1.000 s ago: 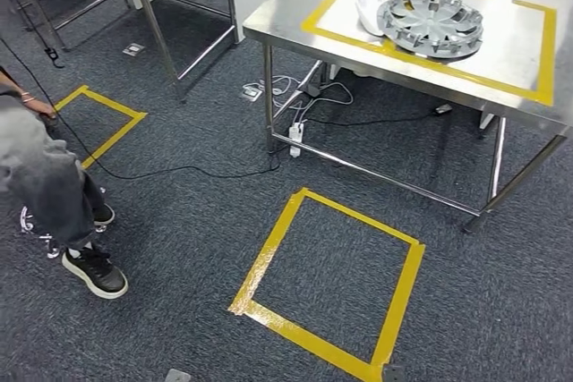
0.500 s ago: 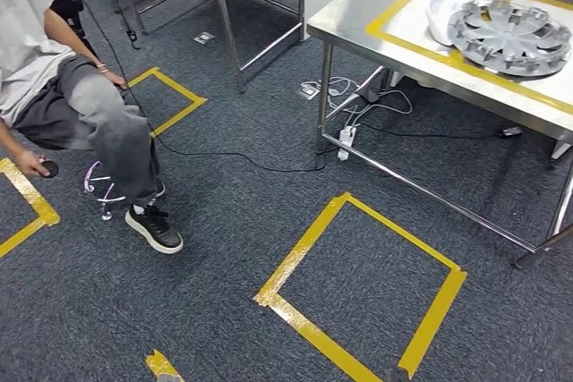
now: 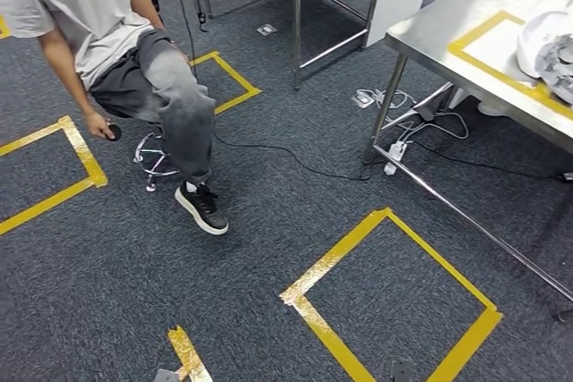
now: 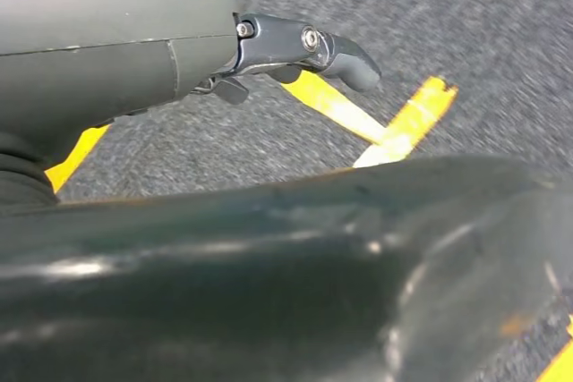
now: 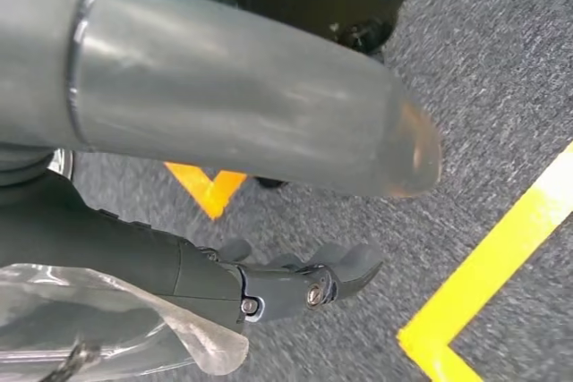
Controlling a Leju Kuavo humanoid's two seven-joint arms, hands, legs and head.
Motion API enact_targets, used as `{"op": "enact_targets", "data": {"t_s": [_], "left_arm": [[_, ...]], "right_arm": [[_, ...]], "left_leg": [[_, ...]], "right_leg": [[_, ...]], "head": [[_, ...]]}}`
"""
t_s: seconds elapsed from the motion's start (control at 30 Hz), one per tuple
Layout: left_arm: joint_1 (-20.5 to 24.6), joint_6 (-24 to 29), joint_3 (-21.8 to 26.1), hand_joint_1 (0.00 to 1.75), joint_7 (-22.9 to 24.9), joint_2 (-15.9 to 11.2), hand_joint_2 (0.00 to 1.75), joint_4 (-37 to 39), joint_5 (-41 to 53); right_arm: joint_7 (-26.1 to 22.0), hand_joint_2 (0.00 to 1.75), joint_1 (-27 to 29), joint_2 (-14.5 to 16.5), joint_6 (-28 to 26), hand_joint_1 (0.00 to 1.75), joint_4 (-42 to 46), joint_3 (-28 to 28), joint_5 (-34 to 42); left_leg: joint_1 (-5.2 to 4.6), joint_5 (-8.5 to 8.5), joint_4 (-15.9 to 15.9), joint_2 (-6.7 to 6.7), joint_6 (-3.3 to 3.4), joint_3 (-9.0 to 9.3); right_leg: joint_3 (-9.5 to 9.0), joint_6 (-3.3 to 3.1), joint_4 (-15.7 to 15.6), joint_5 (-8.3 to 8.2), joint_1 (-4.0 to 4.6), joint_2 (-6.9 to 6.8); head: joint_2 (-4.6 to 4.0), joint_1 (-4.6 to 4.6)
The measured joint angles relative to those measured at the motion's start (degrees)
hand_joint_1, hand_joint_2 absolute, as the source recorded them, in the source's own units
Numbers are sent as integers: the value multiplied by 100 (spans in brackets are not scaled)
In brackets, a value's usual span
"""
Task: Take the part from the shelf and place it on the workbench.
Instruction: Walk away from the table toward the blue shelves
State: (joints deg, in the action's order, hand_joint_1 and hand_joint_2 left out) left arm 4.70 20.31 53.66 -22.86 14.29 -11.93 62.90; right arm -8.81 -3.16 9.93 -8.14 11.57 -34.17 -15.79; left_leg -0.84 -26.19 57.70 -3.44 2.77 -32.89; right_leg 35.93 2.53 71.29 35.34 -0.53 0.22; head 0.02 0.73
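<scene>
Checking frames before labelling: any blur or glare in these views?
Head view: sharp, with soft glare on the steel workbench. Left wrist view: carpet and yellow tape motion-smeared, left hand crisp. Right wrist view: carpet blurred, right hand sharp.

No readable text, label, brand or number stood on anything in these views. The nearest thing to a sign was the yellow tape square [image 3: 392,297] on the carpet [image 3: 270,212] (a plain floor marking, bearing no lettering at all).
</scene>
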Motion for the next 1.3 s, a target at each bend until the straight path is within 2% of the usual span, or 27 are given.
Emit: {"op": "enact_targets", "data": {"t_s": [0.03,0.07,0.1,0.13,0.17,0.23,0.27,0.3,0.37,0.43,0.47,0.5,0.53,0.6,0.67,0.73,0.77,0.83,0.87,0.9,0.93,0.97,1.0,1.07,1.13,1.17,1.3], "left_arm": [[0,0,0,0,-1,1,0,0,0],[4,-1,0,0,-2,5,0,0,-1],[12,-1,1,0,-4,8,0,0,-1],[19,-2,1,0,-5,10,0,0,-1],[22,-3,1,0,-6,13,0,0,-1],[10,-3,0,0,-7,12,0,0,0],[4,-4,0,0,-7,11,0,0,0],[5,-3,1,0,-8,9,0,0,-1],[23,-4,1,0,-10,4,0,0,-1],[25,-26,1,0,-55,3,0,0,-22],[19,-43,3,0,-93,2,0,0,-38],[11,-59,4,0,-127,1,0,0,-54],[6,-69,6,0,-136,-1,0,0,-62],[10,-67,7,0,-63,1,0,0,-61],[6,-54,12,0,21,9,0,0,-66],[-19,-37,24,0,68,10,0,0,-75],[-30,-27,32,0,94,8,0,0,-83],[-31,-15,52,0,151,4,0,0,-101],[-27,-13,62,0,190,3,0,0,-111],[-26,-16,72,0,246,-1,0,0,-115],[-31,-28,82,0,311,-8,0,0,-117],[-43,-49,95,0,377,-19,0,0,-119],[-62,-76,109,0,425,-33,0,0,-124],[-95,-126,138,0,445,-55,0,0,-144],[-109,-144,156,0,435,-61,0,0,-162],[-110,-144,159,0,433,-61,0,0,-166],[-107,-144,161,0,431,-61,0,0,-166]], "right_arm": [[1,0,1,-7,-1,0,0,-2,-5],[1,0,0,-18,-1,0,0,-4,-8],[1,0,2,-27,-1,0,0,-6,-8],[1,0,-2,-35,-1,0,-1,-8,-8],[2,0,-3,-42,-1,0,-1,-9,-8],[3,0,-12,-42,-2,0,-1,-11,-10],[3,0,-9,-43,-3,0,-1,-12,-10],[1,0,-5,-43,-5,0,-1,-14,-10],[-1,0,11,-45,-8,0,-1,-18,-10],[1,0,19,-45,-10,0,-1,-23,-9],[7,0,18,-45,-16,0,-1,-25,-15],[23,0,18,-45,-26,0,-1,-27,-35],[56,0,16,-43,-41,0,-1,-27,-66],[175,0,13,-39,-79,0,-1,-26,-138],[292,0,5,-25,-105,0,-1,-24,-207],[345,0,-9,8,-121,0,-1,-4,-306],[357,0,-16,23,-135,0,-1,19,-361],[374,0,-20,40,-183,0,-1,68,-449],[401,0,-14,42,-190,0,-2,92,-504],[457,0,-2,44,-179,0,-3,122,-574],[552,0,10,46,-154,0,-5,162,-654],[675,0,21,52,-129,0,-7,207,-731],[801,0,26,59,-114,0,-9,253,-793],[977,0,29,72,-111,0,-10,320,-869],[1038,0,32,74,-111,0,-11,358,-912],[1048,0,33,74,-111,0,-11,367,-922],[1059,0,38,74,-110,0,-14,374,-935]], "left_leg": [[-3,0,8,-87,0,4],[-6,2,19,-164,-6,-2],[-2,6,34,-238,-17,-20],[9,17,42,-307,-41,-48],[26,35,45,-373,-77,-80],[47,63,44,-468,-152,-124],[39,22,102,-384,-181,-155],[28,-80,253,-235,-208,-222],[37,-442,896,124,-268,-511],[87,-698,1551,241,-331,-810],[113,-676,1627,261,-356,-834],[134,-546,1467,290,-375,-739],[148,-346,1112,355,-385,-542],[135,-79,346,606,-362,-127],[95,-64,46,725,-286,24],[80,-69,28,616,-201,10],[84,-62,16,560,-167,9],[103,-41,-11,444,-98,12],[100,-41,-12,383,-76,10],[95,-43,-11,313,-58,9],[89,-45,-10,235,-49,11],[83,-47,-7,151,-46,17],[81,-51,-4,62,-48,26],[85,-66,8,-110,-64,47],[94,-80,17,-216,-86,55],[98,-84,19,-236,-93,53],[80,-90,35,-257,-103,49]], "right_leg": [[-153,-33,-399,-259,5,83],[-317,-66,-799,-450,-1,253],[-458,-87,-1141,-571,-8,408],[-553,-100,-1345,-617,-9,530],[-589,-104,-1406,-596,-9,584],[-636,-121,-1463,-622,-9,444],[-660,-142,-1502,-641,-20,357],[-686,-163,-1541,-657,-32,255],[-722,-193,-1578,-657,-30,44],[-734,-197,-1575,-635,-19,-169],[-742,-191,-1574,-623,-17,-267],[-757,-182,-1574,-610,-17,-358],[-781,-169,-1573,-592,-18,-441],[-815,-119,-1568,-543,0,-579],[-824,-50,-1565,-494,27,-685],[-866,13,-1571,-459,20,-763],[-867,43,-1535,-412,6,-690],[-696,80,-1168,-170,-17,-365],[-513,83,-796,14,-19,-184],[-289,78,-360,188,-19,-90],[-78,71,11,293,-16,-51],[68,60,212,287,-15,-35],[108,47,177,153,-15,-23],[-91,17,-470,-340,-25,105],[-306,-1,-1060,-666,-41,313],[-347,-5,-1178,-714,-47,390],[-371,-9,-1209,-684,-46,456]], "head": [[0,0],[0,-3],[0,-6],[0,-5],[0,-4],[0,4],[0,-4],[0,-22],[0,-51],[0,-56],[0,-57],[1,-58],[1,-58],[1,-58],[0,-46],[0,-37],[0,-28],[0,-2],[0,13],[0,17],[0,18],[0,18],[0,17],[0,18],[0,20],[0,21],[0,20]]}}
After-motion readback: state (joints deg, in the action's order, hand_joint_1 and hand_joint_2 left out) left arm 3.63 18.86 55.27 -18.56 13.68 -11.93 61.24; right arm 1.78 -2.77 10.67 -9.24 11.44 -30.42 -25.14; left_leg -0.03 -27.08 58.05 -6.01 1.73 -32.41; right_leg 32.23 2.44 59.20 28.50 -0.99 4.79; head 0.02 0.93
